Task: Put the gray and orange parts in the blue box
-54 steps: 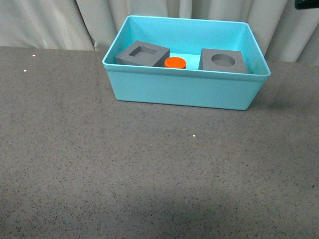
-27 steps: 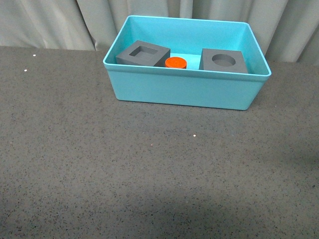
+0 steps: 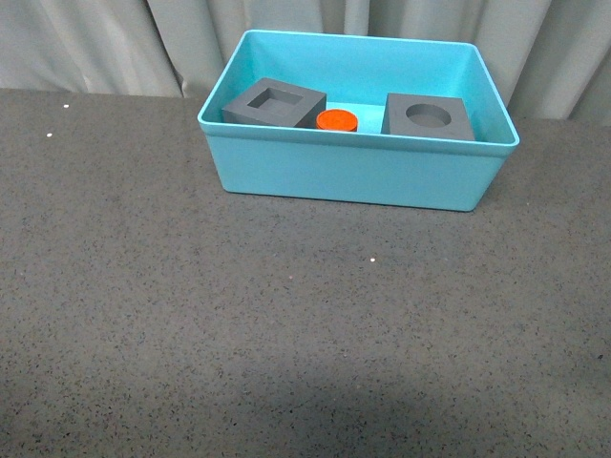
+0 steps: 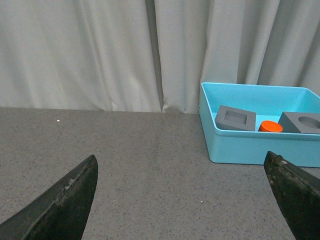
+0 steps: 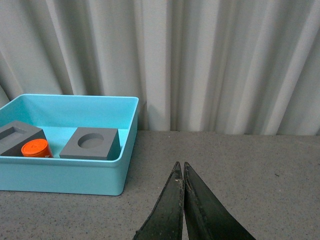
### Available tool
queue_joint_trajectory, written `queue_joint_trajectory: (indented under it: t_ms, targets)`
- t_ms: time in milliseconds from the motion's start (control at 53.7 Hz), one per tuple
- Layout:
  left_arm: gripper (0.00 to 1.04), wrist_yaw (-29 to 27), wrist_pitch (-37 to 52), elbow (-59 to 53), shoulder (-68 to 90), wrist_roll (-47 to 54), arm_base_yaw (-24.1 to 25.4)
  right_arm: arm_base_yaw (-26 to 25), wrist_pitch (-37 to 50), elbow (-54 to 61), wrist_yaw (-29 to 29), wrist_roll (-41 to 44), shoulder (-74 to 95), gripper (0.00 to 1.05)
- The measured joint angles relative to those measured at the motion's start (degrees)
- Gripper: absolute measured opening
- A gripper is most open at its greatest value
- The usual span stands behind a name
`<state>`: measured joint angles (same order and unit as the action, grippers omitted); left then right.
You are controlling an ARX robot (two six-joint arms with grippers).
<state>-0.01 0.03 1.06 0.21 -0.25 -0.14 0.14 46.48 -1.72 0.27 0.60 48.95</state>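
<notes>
Turquoise plastic, the blue box sits at the far side of my dark speckled table, before a pale curtain. Inside it, the gray cube with a square recess lies left, the orange cylinder just beside it, the gray cube with a round recess right. My left gripper is spread wide, holding nothing; my right gripper is pressed closed, also without a load, both well apart from the box.

Two gray cubes, one orange cylinder
</notes>
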Motion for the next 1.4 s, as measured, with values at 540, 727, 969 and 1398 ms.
queue_joint_trajectory:
  t_ms: [540, 727, 969, 1398]
  targets:
    - [0.98, 0.0, 0.0, 0.0, 0.0, 0.0, 0.0, 0.0, -21.68, 1.46, -0.17, -0.02, -24.09, 0.0]
    - [0.98, 0.0, 0.0, 0.0, 0.0, 0.0, 0.0, 0.0, -26.56, 1.46, -0.17, -0.02, -29.16, 0.0]
    - [0.98, 0.0, 0.0, 0.0, 0.0, 0.0, 0.0, 0.0, -32.74, 1.46, -0.2, 0.0, -35.43, 0.0]
    - [0.98, -0.02, 0.0, 0.0, -0.02, 0.02, 0.0, 0.0, -46.25, 1.42, -0.37, 0.0, -48.65, 0.0]
